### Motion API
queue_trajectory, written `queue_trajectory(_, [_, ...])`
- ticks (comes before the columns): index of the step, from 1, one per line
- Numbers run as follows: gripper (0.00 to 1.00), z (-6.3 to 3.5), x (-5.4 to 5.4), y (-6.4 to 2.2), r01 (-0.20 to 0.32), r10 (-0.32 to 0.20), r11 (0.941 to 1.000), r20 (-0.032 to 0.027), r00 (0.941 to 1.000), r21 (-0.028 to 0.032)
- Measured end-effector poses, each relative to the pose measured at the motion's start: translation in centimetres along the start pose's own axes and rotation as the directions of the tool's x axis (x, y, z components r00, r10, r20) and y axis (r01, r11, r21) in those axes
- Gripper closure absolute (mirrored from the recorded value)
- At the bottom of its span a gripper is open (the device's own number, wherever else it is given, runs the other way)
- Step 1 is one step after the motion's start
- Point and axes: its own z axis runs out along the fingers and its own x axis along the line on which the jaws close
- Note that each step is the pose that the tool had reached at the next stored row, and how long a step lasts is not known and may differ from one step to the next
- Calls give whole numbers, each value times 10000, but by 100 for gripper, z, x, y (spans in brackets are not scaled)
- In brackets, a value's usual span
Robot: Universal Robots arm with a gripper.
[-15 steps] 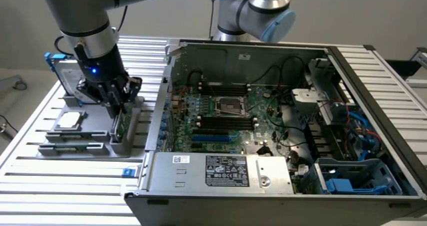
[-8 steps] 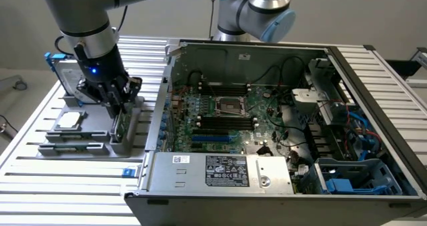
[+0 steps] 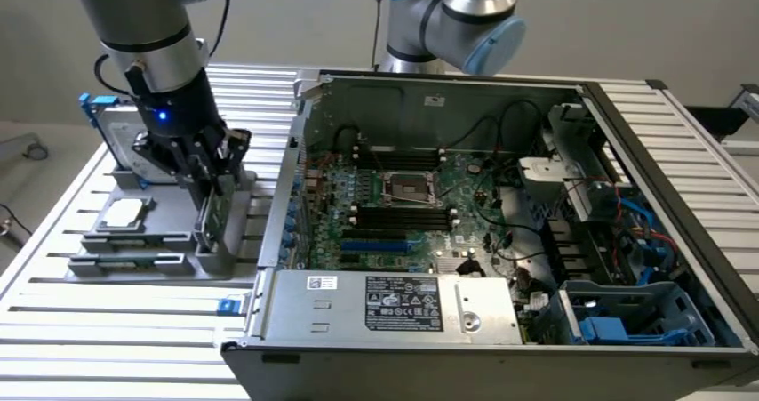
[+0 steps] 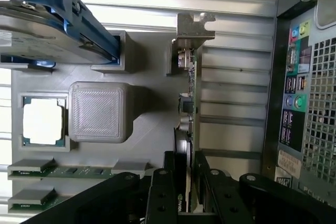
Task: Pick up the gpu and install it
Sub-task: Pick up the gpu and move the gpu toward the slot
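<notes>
With the gripper [image 4: 186,184] jaws clamped on the gpu [image 4: 190,85] upright in the grey holder [image 4: 149,72], the best lift is straight up out of the holder, untilted.

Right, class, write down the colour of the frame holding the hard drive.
Blue; the hard drive frame shows best in the wrist view.

An open computer case [image 3: 475,370] lies on a slatted metal table [image 3: 107,330]. Inside it, the motherboard [image 3: 392,232] carries a central processor socket [image 3: 410,188]. A silver labelled power supply [image 3: 392,303] sits along the near wall, and a blue drive caddy [image 3: 635,316] occupies the corner on the exterior view's right. Beside the case, a grey fixture [image 4: 152,129] holds a hard drive [image 4: 47,30] in a blue frame, a processor chip [image 4: 43,120] and two memory sticks [image 4: 58,171].
</notes>
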Motion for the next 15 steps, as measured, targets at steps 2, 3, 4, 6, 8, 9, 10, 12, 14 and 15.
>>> queue_trajectory(2, [74, -90, 0, 4, -1, 1, 10000, -2, 10000, -3])
queue_trajectory(3, [74, -134, 0, 6, -1, 1, 10000, 0, 10000, -5])
queue_trajectory(4, [74, -180, 0, 8, 0, 0, 10000, -3, 10000, -4])
queue_trajectory(6, [74, -271, 0, 12, 0, 0, 10000, -1, 10000, -5])
queue_trajectory(8, [74, -360, 0, 16, 0, 0, 10000, -1, 10000, -5])
queue_trajectory(9, [74, -407, 0, 18, 0, 0, 10000, -2, 10000, -4])
queue_trajectory(10, [74, -454, -1, 20, 0, 0, 10000, -1, 10000, -5])
queue_trajectory(12, [74, -544, -6, 23, 2, -2, 10000, -2, 10000, -4])
queue_trajectory(14, [74, -634, -30, 25, 1, -1, 10000, -3, 10000, -4])
queue_trajectory(15, [74, -679, -50, 26, 1, -1, 10000, -3, 10000, -5])
